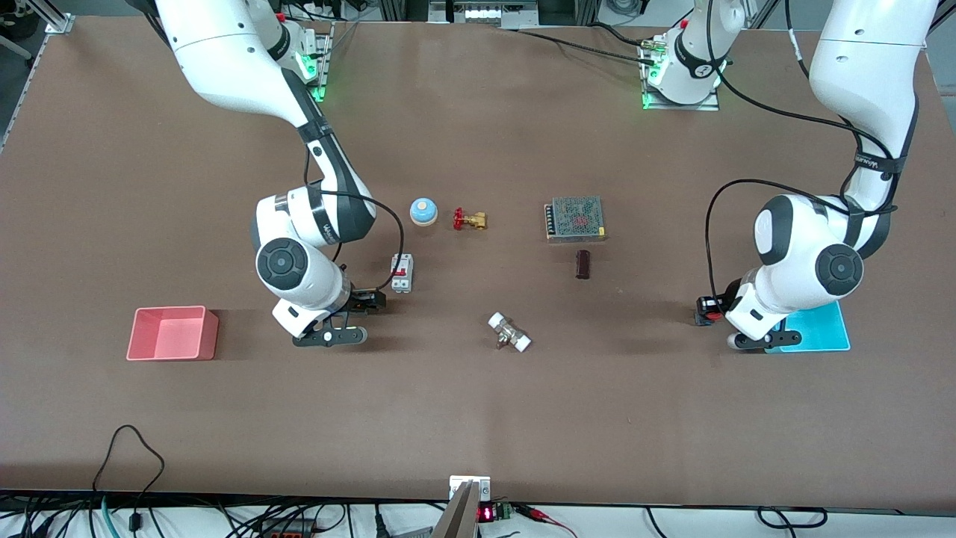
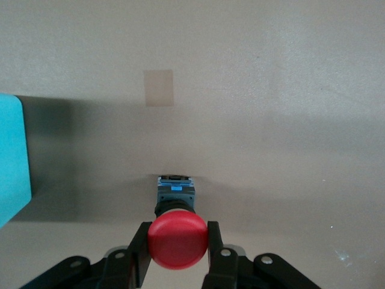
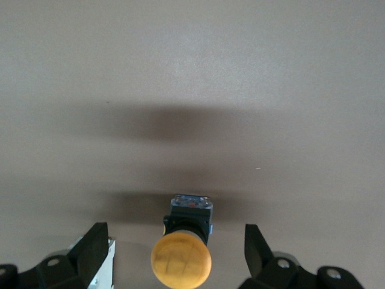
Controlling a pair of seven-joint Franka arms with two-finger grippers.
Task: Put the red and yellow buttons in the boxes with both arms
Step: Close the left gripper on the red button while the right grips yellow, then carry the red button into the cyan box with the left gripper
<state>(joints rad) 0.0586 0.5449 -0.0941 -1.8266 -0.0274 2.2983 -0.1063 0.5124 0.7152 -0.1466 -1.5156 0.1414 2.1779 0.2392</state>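
The red button [image 2: 178, 241] stands on the table beside the cyan box [image 1: 818, 329], toward the right arm's end from it. My left gripper [image 2: 178, 238] is shut on its red cap, one finger on each side. In the front view the left gripper [image 1: 706, 312] is low over the table, and only a bit of the red button [image 1: 713, 317] shows. The yellow button [image 3: 181, 259] stands upright between the wide-open fingers [image 3: 93, 247] of my right gripper [image 3: 174, 244], untouched. In the front view the right gripper [image 1: 371, 300] hides it. The pink box [image 1: 173, 333] sits empty toward the right arm's end.
A white breaker [image 1: 402, 273] stands close beside the right gripper. A blue bell [image 1: 423, 211], a brass valve [image 1: 469, 220], a grey mesh-topped unit [image 1: 574, 218], a dark brown block [image 1: 582, 264] and a white-ended fitting [image 1: 509, 332] lie mid-table. The left arm covers part of the cyan box.
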